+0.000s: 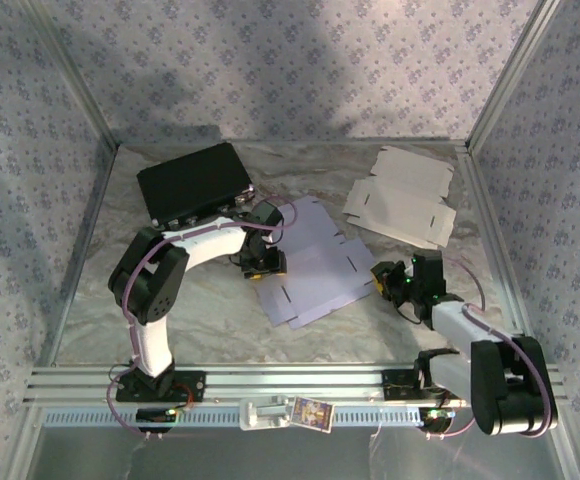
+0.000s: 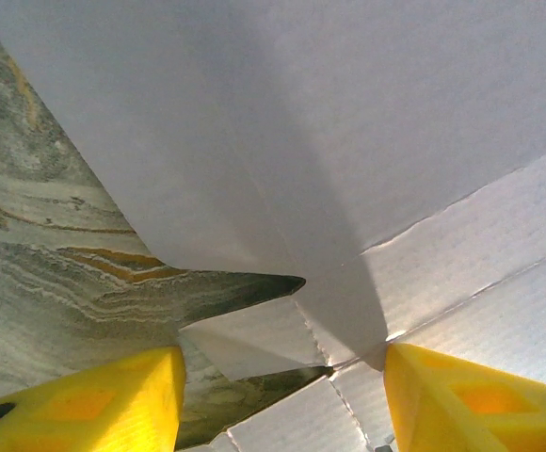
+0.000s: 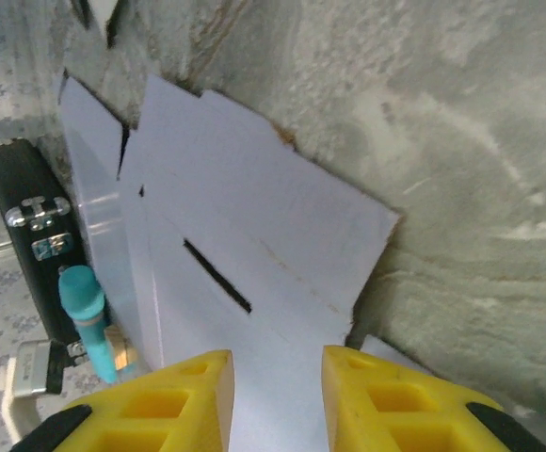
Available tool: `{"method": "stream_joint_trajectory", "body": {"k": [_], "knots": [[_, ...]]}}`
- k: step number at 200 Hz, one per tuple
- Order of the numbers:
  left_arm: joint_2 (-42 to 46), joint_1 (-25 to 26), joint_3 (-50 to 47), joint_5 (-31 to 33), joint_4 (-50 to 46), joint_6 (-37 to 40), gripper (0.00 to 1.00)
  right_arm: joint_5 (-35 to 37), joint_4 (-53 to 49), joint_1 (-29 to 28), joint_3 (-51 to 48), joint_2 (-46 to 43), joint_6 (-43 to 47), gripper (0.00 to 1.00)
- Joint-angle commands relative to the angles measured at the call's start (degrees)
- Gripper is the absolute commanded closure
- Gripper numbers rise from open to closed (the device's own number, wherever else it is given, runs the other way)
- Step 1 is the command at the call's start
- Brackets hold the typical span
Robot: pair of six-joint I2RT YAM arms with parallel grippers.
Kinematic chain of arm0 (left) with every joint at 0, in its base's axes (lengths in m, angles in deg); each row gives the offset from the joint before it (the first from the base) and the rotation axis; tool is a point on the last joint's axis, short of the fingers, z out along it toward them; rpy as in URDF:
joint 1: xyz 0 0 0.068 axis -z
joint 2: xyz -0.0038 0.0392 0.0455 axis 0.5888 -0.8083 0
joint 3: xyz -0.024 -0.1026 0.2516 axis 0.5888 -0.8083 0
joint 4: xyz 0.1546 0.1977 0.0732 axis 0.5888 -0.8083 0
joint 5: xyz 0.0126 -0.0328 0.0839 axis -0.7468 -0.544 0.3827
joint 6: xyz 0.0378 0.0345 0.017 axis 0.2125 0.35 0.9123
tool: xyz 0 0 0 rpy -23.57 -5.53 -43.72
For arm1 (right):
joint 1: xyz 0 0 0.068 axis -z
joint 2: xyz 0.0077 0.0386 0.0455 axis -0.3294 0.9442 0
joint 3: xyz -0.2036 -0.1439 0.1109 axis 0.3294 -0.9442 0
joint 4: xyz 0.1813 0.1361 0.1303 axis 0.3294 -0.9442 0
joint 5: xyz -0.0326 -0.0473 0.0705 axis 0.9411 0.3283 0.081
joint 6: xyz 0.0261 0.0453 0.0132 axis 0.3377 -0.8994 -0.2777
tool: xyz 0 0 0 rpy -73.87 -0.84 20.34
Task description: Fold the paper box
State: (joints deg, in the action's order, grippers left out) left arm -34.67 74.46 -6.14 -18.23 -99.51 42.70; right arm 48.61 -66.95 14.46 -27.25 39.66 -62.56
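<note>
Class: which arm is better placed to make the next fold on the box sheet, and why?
Probably right: the open right gripper is tilted in at the edge of the sheet. The left gripper faces flat paper.

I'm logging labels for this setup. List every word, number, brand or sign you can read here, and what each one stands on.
No text here can be read.
small card on the front rail: colourful print, too small to read.
paper box, lying flat: blank.
second flat box: blank.
black case: no legible label.
</note>
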Motion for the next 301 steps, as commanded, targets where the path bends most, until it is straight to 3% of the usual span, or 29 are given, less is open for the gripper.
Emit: {"method": "stream_joint_trajectory", "body": {"k": [1,51,86,212,263,301], "knots": [[-1.5,1.2,0.8,-1.1,-1.1,0.6,0.42,-0.1,-0.7,0.9,1.9,4.4,2.3,0.68],[-1.5,1.2,1.2,-1.5,-1.0,0.6,0.4,-2.4,3.2,2.6,5.1,12.3,4.1,0.68],[-1.9,1.1,1.0,-2.6,-0.3,1.2,0.39,-5.9,12.7,1.9,5.8,18.1,2.5,0.68],[-2.7,0.7,1.4,-3.9,-0.8,2.5,0.4,-7.6,24.4,1.5,8.9,22.8,-0.2,0.71],[-2.5,0.4,1.3,-3.9,-1.0,3.1,0.4,-6.1,24.2,-0.8,9.7,23.7,0.2,0.79],[-2.2,0.3,1.2,-3.9,-1.2,3.2,0.4,-3.9,21.1,-1.7,10.4,22.0,1.0,0.93]]}}
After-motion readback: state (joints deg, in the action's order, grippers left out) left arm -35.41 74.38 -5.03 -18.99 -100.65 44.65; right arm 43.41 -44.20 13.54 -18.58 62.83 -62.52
